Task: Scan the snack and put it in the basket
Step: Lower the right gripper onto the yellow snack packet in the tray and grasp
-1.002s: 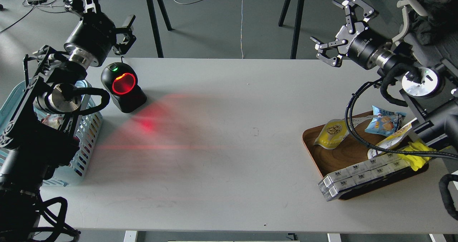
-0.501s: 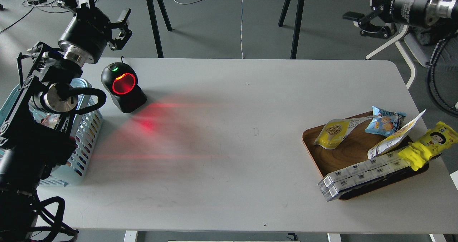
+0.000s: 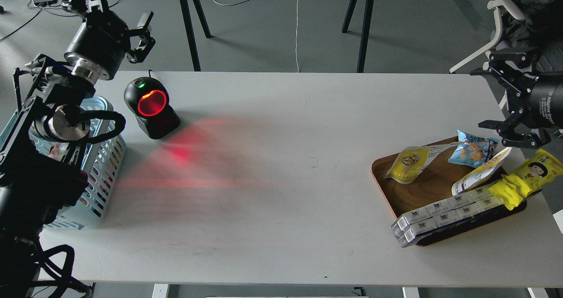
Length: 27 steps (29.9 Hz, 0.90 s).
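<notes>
Head view: snack (image 3: 410,163) lies on tray (image 3: 382,179), right gripper (image 3: 499,97) spread above.

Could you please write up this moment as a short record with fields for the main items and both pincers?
snack: yellow pouch lying on the left part of the wooden tray, not held
basket: light blue, at the table's left edge, partly behind the left arm
scanner: black, red window lit, casting red light on the table
left pincer: raised behind the scanner, open, empty
right pincer: open, empty, above the tray's far right side
</notes>
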{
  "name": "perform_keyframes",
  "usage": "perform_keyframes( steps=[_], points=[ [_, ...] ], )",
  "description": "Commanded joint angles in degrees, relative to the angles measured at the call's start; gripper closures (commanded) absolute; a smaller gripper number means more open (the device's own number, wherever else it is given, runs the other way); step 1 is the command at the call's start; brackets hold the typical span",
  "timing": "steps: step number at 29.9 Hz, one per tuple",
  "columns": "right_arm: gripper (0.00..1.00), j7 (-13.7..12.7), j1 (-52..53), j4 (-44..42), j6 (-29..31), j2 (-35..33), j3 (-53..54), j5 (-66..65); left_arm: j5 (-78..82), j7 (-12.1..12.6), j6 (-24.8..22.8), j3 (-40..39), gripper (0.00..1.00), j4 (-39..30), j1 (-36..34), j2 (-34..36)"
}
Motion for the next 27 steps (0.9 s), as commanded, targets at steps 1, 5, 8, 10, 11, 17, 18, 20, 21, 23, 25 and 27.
perform_keyframes(
  steps=[1, 5, 8, 10, 11, 17, 18, 20, 21, 23, 25, 27],
  points=[
    [0.02, 0.0, -2.8, 0.0, -0.2, 0.7, 0.0, -0.2, 0.1, 0.0, 0.2, 0.0, 0.00, 0.0, 0.0, 0.2],
    [0.02, 0.0, -5.4, -0.1, -1.7, 3.6, 0.2, -0.5, 0.0, 0.0, -0.1, 0.0, 0.00, -0.1, 0.5, 0.5],
    [0.04, 0.0, -6.8, -0.3, -2.8, 5.3, 0.2, -1.0, 0.0, -0.1, -0.3, 0.0, 0.00, -0.1, 0.7, 0.7],
    [0.06, 0.0, -7.5, -0.5, -3.1, 6.9, 0.4, -1.4, 0.0, -0.3, -0.3, 0.0, 0.00, -0.1, 0.7, 0.9],
    [0.07, 0.0, -7.7, -0.8, -3.3, 7.4, 0.5, -1.5, 0.0, -0.6, -0.3, 0.0, 0.00, -0.1, 0.8, 0.9],
    [0.19, 0.0, -9.9, -2.9, -4.7, 11.6, 0.3, -3.5, 0.1, -1.4, -0.6, 0.0, 0.00, -0.3, 0.7, 1.6],
    [0.22, 0.0, -10.1, -3.4, -5.4, 12.2, 0.2, -3.9, 0.0, -1.4, -0.5, 0.0, 0.00, -0.3, 0.7, 1.6],
    [0.32, 0.0, -10.2, -4.0, -6.4, 13.2, -0.1, -4.6, 0.0, -1.4, -0.5, 0.0, 0.00, -0.3, 0.7, 1.7],
    [0.40, 0.0, -10.3, -4.3, -6.5, 13.6, -0.3, -5.2, 0.0, -1.4, -0.5, 0.0, 0.00, -0.3, 0.7, 1.8],
    [0.54, 0.0, -10.6, -4.7, -6.6, 14.0, -0.3, -6.2, 0.0, -1.4, -0.5, 0.0, 0.00, -0.3, 0.7, 1.9],
    [0.72, 0.0, -11.5, -4.7, -6.6, 14.3, -0.3, -7.0, 0.0, -1.4, -0.5, 0.0, 0.00, -0.3, 0.7, 2.0],
    [1.00, 0.0, -12.2, -4.5, -6.7, 14.3, -0.2, -7.5, 0.1, -1.4, -0.3, 0.0, 0.00, -0.3, 0.7, 2.0]
  ],
)
